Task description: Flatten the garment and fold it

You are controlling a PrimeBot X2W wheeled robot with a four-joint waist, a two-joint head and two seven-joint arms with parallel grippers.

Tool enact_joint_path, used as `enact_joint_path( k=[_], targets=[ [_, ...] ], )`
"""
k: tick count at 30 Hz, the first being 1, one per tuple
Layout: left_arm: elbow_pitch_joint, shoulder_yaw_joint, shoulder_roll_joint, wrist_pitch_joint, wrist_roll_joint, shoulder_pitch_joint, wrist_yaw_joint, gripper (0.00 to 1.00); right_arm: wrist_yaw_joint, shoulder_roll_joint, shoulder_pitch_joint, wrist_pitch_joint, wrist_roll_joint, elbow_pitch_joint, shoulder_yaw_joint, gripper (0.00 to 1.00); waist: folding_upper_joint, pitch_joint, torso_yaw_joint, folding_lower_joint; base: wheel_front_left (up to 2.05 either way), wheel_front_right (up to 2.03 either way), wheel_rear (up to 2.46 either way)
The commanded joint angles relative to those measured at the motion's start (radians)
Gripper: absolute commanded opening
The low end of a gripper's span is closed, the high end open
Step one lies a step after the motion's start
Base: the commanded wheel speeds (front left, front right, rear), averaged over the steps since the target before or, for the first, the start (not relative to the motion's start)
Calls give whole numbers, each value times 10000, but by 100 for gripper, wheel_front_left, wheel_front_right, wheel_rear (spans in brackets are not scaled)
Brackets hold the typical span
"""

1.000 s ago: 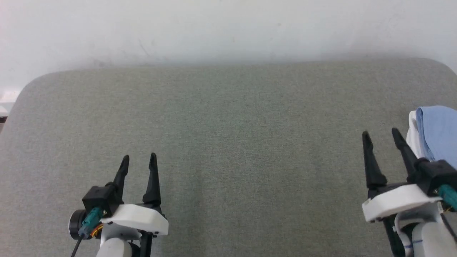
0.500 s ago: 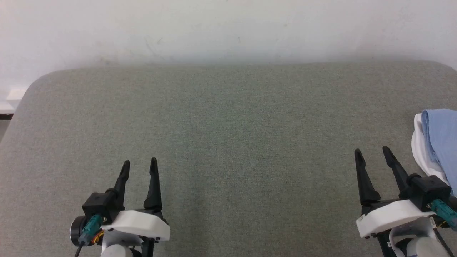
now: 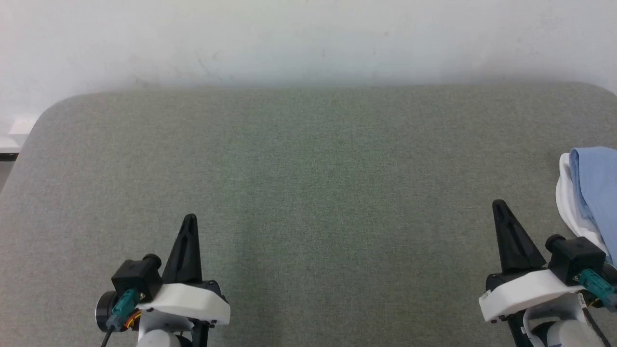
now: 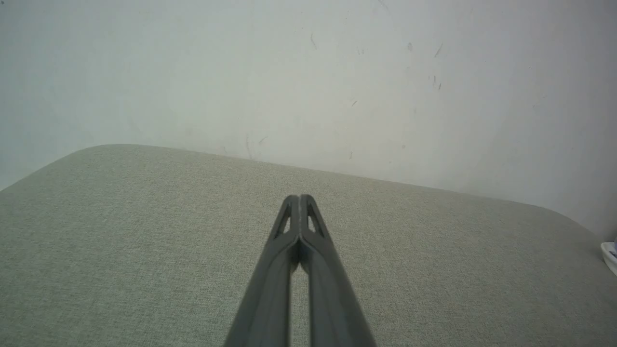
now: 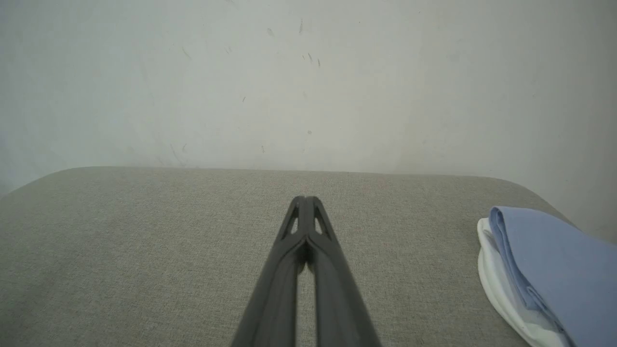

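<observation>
The left hand point(image 3: 189, 218) and the right hand point(image 3: 499, 204) both have their fingers pressed together and hold nothing; the garment point(image 3: 594, 178) lies folded on the surface point(image 3: 308, 164), just right of the right hand and a little ahead of it; it looks light, soft and limp, so a pinch on its nearest folded edge seems best.

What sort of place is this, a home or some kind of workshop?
Probably a plain test room rather than a home: a bare, scuffed white wall, one grey cloth-covered table before it, and a light blue garment lying at the table's right edge.
</observation>
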Motion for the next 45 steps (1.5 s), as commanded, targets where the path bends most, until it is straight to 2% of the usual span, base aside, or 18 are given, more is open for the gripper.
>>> enact_joint_path(
  k=[1, 45],
  targets=[
    [-2, 1, 0, 3, 3, 1, 0, 0, 0, 0, 0, 2, -1, -1, 4, 0, 0, -1, 0, 0, 0, 0, 0],
    [-584, 147, -26, 805, 767, 197, -31, 0, -7, 14, 52, 446, -341, -196, 135, 0, 0, -130, -74, 0, 0, 0, 0]
  ],
)
